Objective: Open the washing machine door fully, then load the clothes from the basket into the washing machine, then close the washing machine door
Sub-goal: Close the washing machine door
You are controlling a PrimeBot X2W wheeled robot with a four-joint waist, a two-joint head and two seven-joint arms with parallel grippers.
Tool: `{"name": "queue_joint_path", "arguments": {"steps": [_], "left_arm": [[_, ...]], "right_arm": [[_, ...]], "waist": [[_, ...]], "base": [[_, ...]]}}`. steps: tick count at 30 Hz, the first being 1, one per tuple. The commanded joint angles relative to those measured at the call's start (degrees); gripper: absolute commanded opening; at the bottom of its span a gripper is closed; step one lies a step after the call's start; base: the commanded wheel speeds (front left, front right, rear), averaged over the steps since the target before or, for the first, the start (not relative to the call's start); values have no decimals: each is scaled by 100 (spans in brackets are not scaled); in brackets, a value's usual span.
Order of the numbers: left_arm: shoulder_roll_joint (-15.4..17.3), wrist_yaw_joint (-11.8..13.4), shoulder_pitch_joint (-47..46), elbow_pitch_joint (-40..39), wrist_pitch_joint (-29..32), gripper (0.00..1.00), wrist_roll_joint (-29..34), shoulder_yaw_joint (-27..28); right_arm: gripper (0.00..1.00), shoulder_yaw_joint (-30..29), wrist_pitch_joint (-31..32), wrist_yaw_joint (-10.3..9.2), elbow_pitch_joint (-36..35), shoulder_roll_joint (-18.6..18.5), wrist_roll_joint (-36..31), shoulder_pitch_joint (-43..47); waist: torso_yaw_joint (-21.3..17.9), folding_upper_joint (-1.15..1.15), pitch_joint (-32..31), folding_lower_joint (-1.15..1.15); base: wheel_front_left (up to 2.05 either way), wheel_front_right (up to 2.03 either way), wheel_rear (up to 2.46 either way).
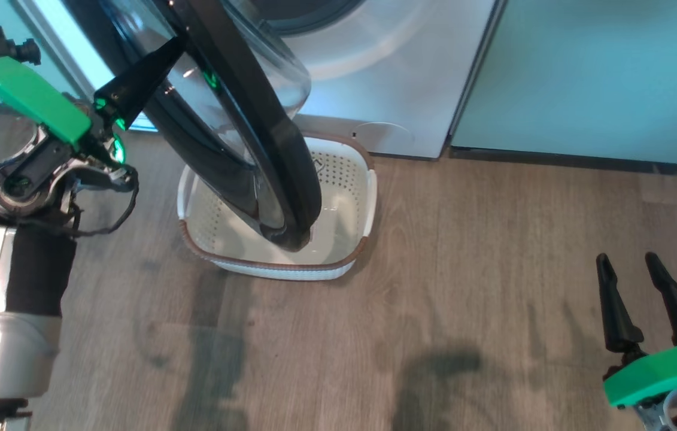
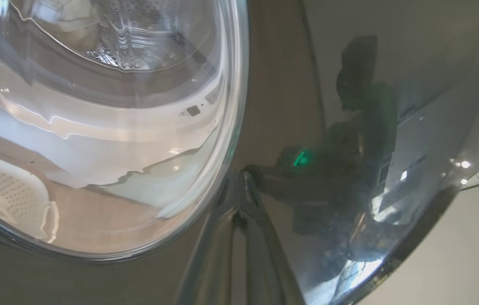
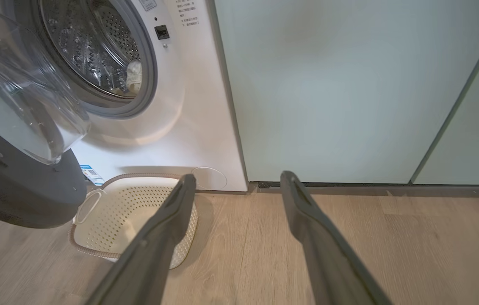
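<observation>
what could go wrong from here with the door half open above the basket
1. The left gripper, jaws shut, touches the glossy washing machine door only with its tip, so it may slip off.
2. The door's lower edge hangs over the basket and could clip its rim.
3. The clothes seem to lie near the drum mouth, where the grey gasket could pinch them.

Left arm (image 1: 9, 353): pale forearm rising at the lower left, green wrist housing (image 1: 27, 96) tilted.
Left gripper (image 1: 172, 49): dark fingers pressed together, pointing up and rightward.
Right gripper (image 1: 627, 260): low at the right, fingers spread wide, holding nothing.
</observation>
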Motion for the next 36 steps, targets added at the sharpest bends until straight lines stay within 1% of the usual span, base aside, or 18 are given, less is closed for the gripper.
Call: {"name": "queue_joint_path", "arguments": {"steps": [1,10,21,27,33,36], "left_arm": [[184,-4,-358,-149,-28,0,64,184],[126,-33,-450,61,-149,0,66,249],[81,-60,-200,13,-190,0,-28,353],[26,-66,170,-191,-320,0,-109,519],[-83,-68,698,-700,-469,0,-258,784],[-148,-68,1011,-1011,-619,0,-216,909]], "right_arm": [[100,121,-77,-16,-151,-35,25,-199],[100,139,-148,-16,-42,-23,43,-213],[100,56,-163,-16,-2,-19,27,-141],[100,-52,-145,-16,-7,-18,-5,-90],[100,-151,-135,-16,-43,-19,-43,-59],[100,-199,-137,-16,-69,-18,-58,-50]], "waist": [[-95,0,5,0],[-312,0,-32,0],[-256,0,-158,0],[-105,0,-245,0],[51,0,-331,0],[123,0,-356,0]], "base": [[0,0,0],[0,0,0],[0,0,0],[0,0,0],[0,0,0],[0,0,0]]}}
